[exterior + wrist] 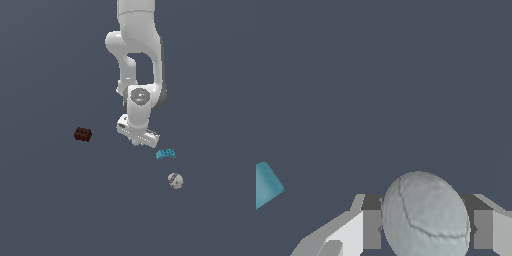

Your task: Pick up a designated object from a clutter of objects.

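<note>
Pale plain ball (426, 215) between the jaws

Entry: ground surface (45, 210). One continuous flat plane, dark slate blue-grey, matte and even in tone. It ran to every edge of the exterior view and served as the sole backdrop. The wrist view showed the same ground surface (356, 75) in the same colour, with a faint diagonal change of shade across one part.
</note>
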